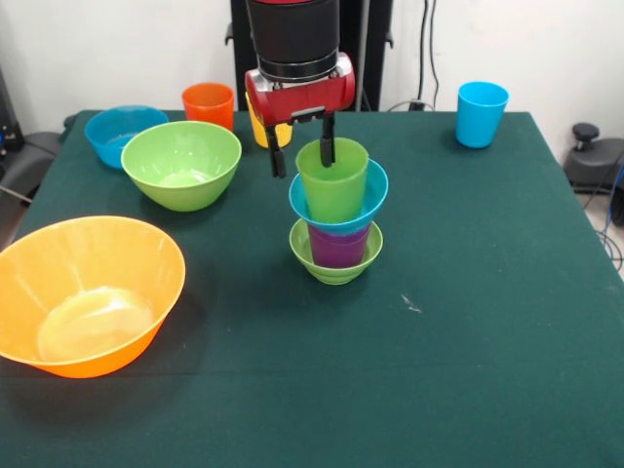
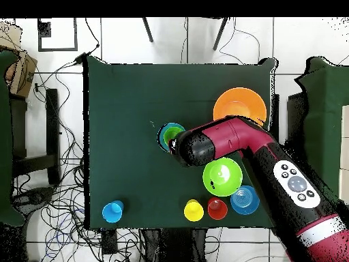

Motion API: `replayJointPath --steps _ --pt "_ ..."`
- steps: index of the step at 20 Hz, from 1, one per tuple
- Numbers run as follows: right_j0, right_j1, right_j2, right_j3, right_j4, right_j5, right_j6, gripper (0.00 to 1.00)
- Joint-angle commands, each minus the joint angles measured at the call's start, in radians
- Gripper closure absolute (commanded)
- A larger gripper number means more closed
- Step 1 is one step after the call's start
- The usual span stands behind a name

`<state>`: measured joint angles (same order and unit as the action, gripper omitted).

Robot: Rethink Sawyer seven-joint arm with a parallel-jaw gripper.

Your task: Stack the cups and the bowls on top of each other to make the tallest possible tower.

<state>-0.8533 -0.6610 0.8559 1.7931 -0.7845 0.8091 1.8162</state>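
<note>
Green cloth covered the counter (image 1: 487,292). Mid-counter stood the tower (image 1: 336,219); the end effector (image 1: 303,153) straddled the green cup (image 1: 332,180) rim, fingers spread. Cups looked light, stiff, slick and tippy; best gripped at the rim.

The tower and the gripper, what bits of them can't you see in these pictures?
- Front view: the yellow cup is mostly hidden behind the gripper.
- Front view: the purple cup's top and bottom are hidden by the blue and green bowls of the tower.
- Overhead view: the arm covers the gripper and part of the tower.
</note>
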Motion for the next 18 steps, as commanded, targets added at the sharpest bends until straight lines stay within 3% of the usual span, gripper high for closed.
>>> replayJointPath --steps 1,7,10,13,18 --pt "0.017 0.054 -0.041 0.038 -0.106 -0.033 -0.212 0.00" --pt "0.009 0.053 -0.032 0.043 -0.115 -0.069 -0.205 0.00" --pt "0.018 0.079 -0.031 0.006 -0.095 -0.018 -0.242 0.00" --pt "0.005 0.027 -0.019 0.044 -0.067 -0.020 -0.209 0.00" --pt "-0.031 -0.103 0.059 0.102 0.071 0.071 -0.214 0.00"
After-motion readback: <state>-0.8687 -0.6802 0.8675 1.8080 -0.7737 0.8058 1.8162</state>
